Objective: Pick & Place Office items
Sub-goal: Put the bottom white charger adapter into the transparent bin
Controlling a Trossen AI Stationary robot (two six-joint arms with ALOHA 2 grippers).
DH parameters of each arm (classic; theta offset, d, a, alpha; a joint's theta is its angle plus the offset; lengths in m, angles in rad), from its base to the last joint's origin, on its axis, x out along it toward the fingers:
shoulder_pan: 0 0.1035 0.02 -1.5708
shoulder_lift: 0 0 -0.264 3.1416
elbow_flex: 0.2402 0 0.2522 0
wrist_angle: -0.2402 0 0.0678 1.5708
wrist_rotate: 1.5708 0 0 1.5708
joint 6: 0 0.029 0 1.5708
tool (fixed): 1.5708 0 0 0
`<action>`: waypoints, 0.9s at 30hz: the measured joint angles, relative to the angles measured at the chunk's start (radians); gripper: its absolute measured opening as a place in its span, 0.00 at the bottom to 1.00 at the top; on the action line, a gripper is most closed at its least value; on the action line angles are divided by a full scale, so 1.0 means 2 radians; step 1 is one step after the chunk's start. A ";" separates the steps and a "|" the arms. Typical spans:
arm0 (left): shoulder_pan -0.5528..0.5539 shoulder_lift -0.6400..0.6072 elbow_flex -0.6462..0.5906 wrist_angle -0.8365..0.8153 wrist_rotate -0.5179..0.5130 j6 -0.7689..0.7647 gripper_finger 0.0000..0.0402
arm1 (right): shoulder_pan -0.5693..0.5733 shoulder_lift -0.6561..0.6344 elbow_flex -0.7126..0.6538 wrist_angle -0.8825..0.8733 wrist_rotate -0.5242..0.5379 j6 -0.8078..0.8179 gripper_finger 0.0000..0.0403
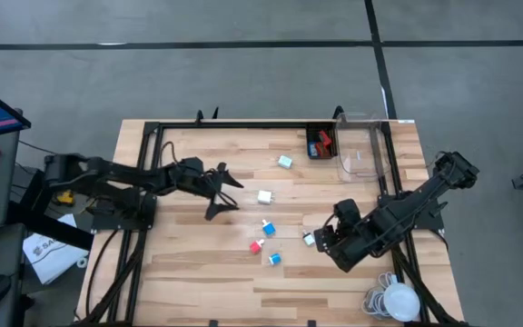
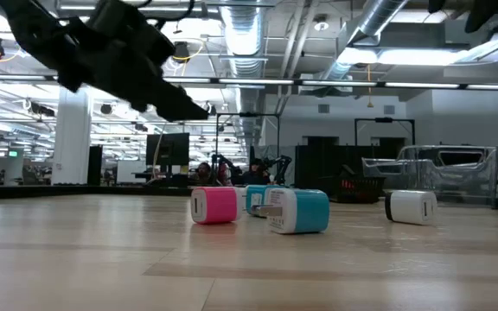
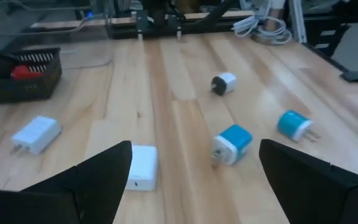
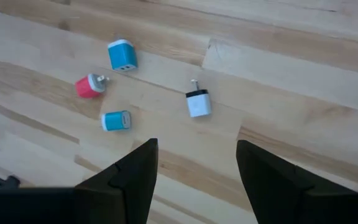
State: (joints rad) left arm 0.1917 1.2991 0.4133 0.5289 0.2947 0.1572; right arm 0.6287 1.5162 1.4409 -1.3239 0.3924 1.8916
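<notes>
Several small office items lie on the wooden table: a white one [image 1: 264, 196], a white and light-blue one [image 1: 284, 162], two blue ones [image 1: 268, 226] [image 1: 274, 259], a red one [image 1: 256, 246] and a white-and-black one [image 1: 309, 239]. My left gripper [image 1: 228, 195] hovers open left of the white piece [image 3: 143, 167], which shows by one finger, with a blue piece [image 3: 233, 143] between the fingers farther off. My right gripper [image 1: 320, 240] is open above the table. The white-and-black piece [image 4: 197, 102] lies beyond its fingertips, untouched.
A small black tray [image 1: 320, 143] with red things in it and a clear bin [image 1: 361, 150] stand at the far right. A white round lamp with its cable [image 1: 398, 300] lies at the near right corner. A black frame [image 1: 243, 125] edges the table.
</notes>
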 joint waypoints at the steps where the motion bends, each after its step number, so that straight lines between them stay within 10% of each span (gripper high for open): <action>1: 0.000 0.018 0.000 0.018 0.000 0.004 0.87 | 0.000 0.000 0.002 0.000 0.001 0.001 0.52; 27: 0.025 0.303 0.132 0.088 -0.027 0.049 0.87 | -0.010 0.000 0.037 0.007 0.001 0.001 0.52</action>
State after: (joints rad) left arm 0.2421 1.9047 0.6783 0.7051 0.2405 0.2550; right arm 0.6093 1.5154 1.5152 -1.3098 0.3942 1.8930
